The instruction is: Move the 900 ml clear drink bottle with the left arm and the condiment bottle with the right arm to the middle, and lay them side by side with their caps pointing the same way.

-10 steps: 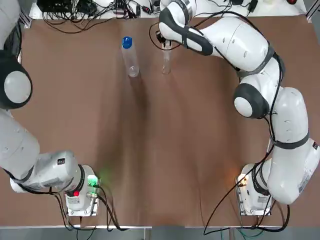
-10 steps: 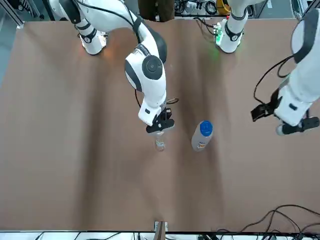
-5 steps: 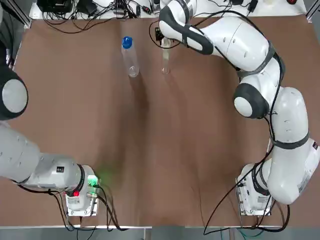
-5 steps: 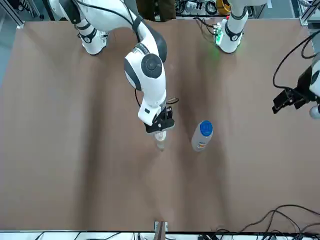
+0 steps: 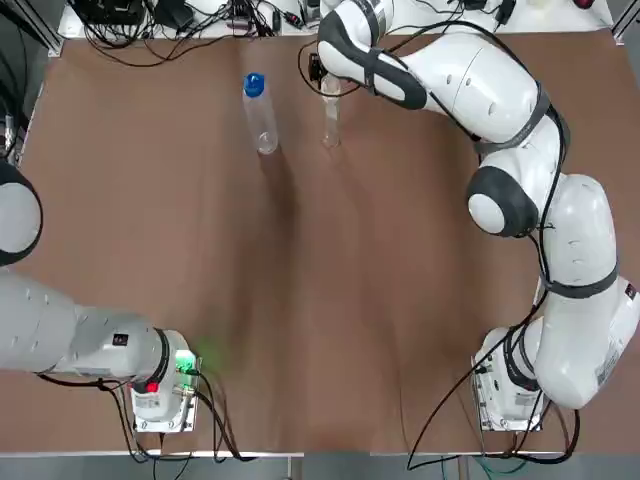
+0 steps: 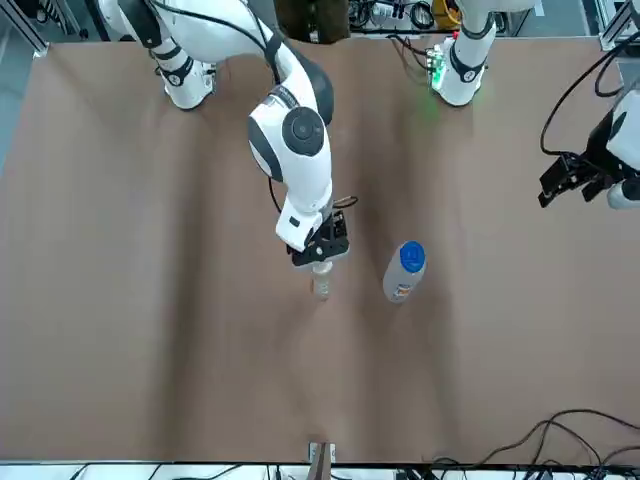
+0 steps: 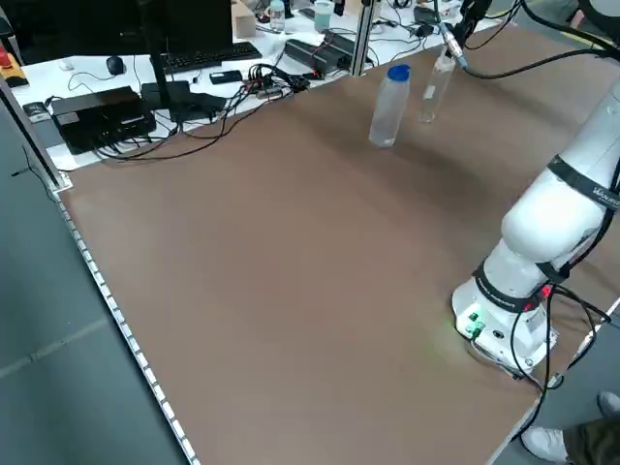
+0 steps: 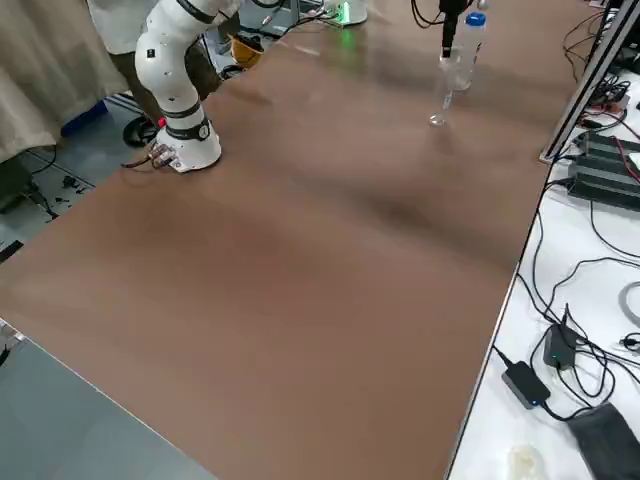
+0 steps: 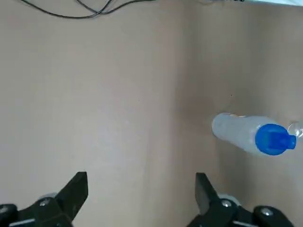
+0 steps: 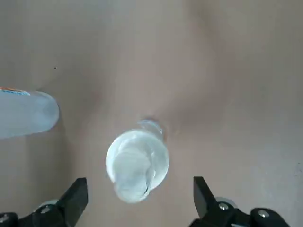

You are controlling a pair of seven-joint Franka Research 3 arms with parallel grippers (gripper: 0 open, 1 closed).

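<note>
**Clerk:** Entry one, the largest item?

**Keeper:** Bench [image 5: 300, 300]. Brown top, carrying two bottles that stand near the middle of its far edge.

**Clerk:** The arms, and any change?

**Keeper:** Left gripper [image 9: 140, 177]: jaws spread wide, holding nothing. Over the last second it has drawn back toward the bench's left edge and now hangs well apart from both bottles. Right gripper [image 6: 320, 252]: jaws likewise spread, holding nothing. It is poised directly over the condiment bottle [image 6: 321, 287] and has shifted only slightly in that second.

**Clerk:** Bearing on the job?

**Keeper:** My judgement is that neither bottle is in hand and neither is laid down, so the work is at an early stage. The left arm's retreat puts its pick-up further off. The right arm looks the better placed to close on its bottle.

**Clerk:** The bottles themselves?

**Keeper:** Drink bottle [image 5: 262, 125]: clear, the taller and wider of the two, upright, with a blue cap [image 5: 254, 85] on top. The condiment bottle is clear, slimmer, shorter and upright. It stands just beside the drink bottle on the robot's right, with a gap between them. I cannot make out its cap from the body.
</note>
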